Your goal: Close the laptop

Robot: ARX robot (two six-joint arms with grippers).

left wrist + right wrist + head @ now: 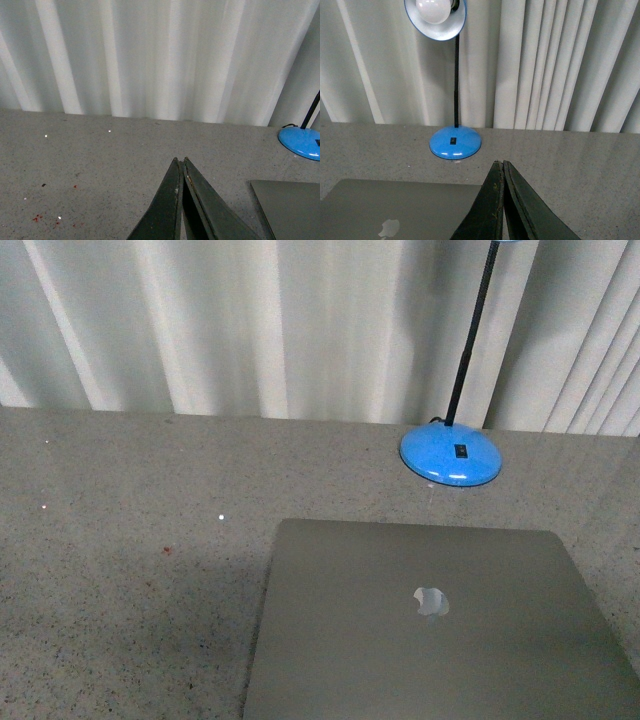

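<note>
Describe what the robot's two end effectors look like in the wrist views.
Only the fingers show; neither arm is in view. The left end effector has two long, flat, dark grey-black fingers tapering to narrow tips, with scuffed, chipped inner edges. The right end effector looks the same. No cables or markings are visible.

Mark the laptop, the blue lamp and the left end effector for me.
laptop (pixel 420 640), front view, closed lid below the logo.
blue lamp (pixel 450 456), front view, round base.
left end effector (pixel 181 165), left wrist view, fingertips pressed together.
</note>
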